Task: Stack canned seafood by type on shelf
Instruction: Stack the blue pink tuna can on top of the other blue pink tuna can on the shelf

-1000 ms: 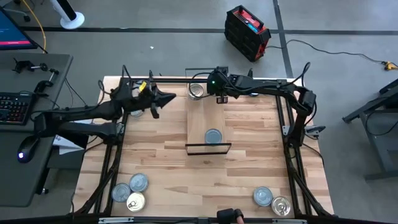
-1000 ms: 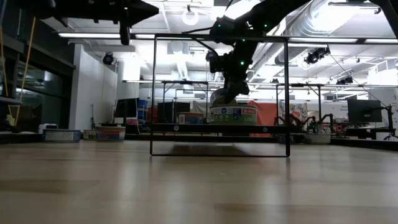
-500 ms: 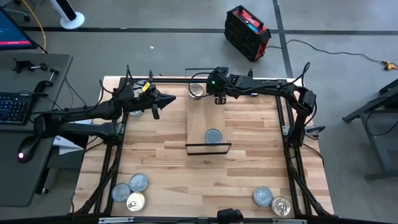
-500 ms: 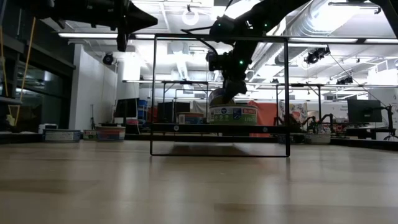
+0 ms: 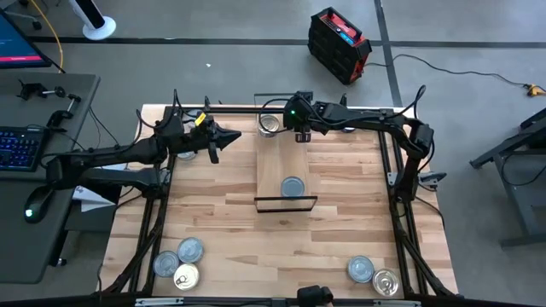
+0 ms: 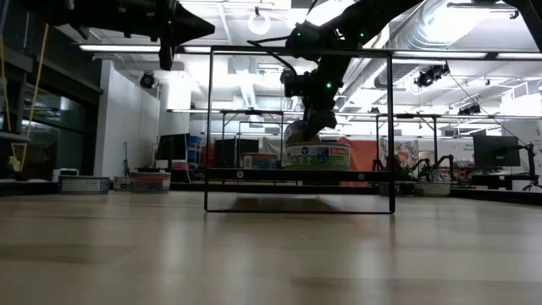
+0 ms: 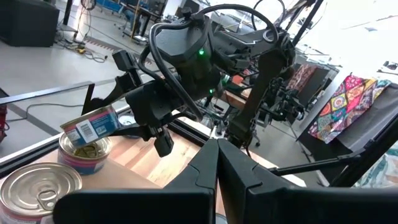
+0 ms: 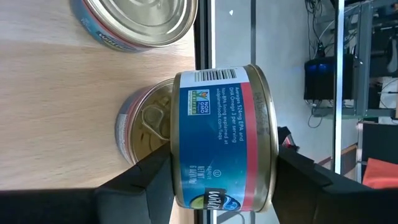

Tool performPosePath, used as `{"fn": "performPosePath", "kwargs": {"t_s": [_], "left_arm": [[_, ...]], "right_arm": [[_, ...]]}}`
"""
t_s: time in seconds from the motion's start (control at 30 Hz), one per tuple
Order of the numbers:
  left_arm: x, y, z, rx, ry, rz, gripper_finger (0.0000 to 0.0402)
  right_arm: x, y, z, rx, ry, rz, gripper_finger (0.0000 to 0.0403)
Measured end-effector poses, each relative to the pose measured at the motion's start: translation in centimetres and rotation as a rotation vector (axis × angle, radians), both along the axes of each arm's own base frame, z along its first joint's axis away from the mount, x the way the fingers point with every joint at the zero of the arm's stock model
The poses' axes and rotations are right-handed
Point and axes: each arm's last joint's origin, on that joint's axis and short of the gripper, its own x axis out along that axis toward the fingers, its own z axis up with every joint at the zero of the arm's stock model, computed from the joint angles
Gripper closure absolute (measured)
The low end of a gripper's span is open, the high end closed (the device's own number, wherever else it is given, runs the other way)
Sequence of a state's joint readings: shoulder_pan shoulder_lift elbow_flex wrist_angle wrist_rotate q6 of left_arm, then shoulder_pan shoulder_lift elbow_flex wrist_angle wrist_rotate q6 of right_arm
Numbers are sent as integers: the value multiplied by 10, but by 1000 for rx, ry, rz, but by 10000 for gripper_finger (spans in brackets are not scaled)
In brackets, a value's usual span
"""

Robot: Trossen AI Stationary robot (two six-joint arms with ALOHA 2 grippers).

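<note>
Pale butcher-block tabletop [image 5: 222, 222] fills the middle of the workshop, with grey floor all round and a desk with a keyboard [image 5: 19, 147] off to the left. On it lies the shelf [image 5: 286, 166], a narrow light-wood plank running from near to far with a thin black wire frame at each short end. My right gripper [image 8: 214, 168] is out over the shelf's far end, clamped on a tilted tin [image 8: 225, 138] with a blue and red label, one finger on each flat face. It hangs just above a silver ring-pull tin [image 8: 144, 127] that sits at the far end of the plank — whether the two touch I cannot tell. A second silver-lidded tin [image 8: 140, 22] lies just beside that one. At the shelf's near end rests a single blue-grey-topped tin [image 5: 293, 187], well apart from the far ones. My left gripper [image 7: 217, 163] hovers over the far left part of the table with its fingers pressed together on nothing, pointing across at the right arm. More tins wait on the tabletop: three in a cluster at the near left corner [image 5: 179, 263] — two blue-grey tops and one shiny lid — and two at the near right, a blue-grey one [image 5: 360, 270] just beside a shiny one [image 5: 386, 282].
</note>
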State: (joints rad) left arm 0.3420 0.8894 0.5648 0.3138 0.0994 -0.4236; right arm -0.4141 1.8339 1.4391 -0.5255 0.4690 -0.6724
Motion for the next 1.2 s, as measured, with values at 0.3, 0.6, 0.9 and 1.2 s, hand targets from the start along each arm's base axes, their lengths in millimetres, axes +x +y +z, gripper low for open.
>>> {"fn": "performPosePath", "kwargs": {"t_s": [0.3, 0.6, 0.9, 1.2], "left_arm": [[0, 0, 0, 0, 5, 0, 401], [0, 0, -3, -7, 25, 0, 401], [0, 0, -5, -10, 54, 0, 402], [-1, 1, -13, -12, 131, 22, 402]], "right_arm": [[0, 0, 0, 1, -4, 0, 187], [0, 1, 0, 7, -2, 6, 81], [0, 3, -1, 58, -24, -5, 57], [-3, 1, -2, 89, -26, -8, 56]]}}
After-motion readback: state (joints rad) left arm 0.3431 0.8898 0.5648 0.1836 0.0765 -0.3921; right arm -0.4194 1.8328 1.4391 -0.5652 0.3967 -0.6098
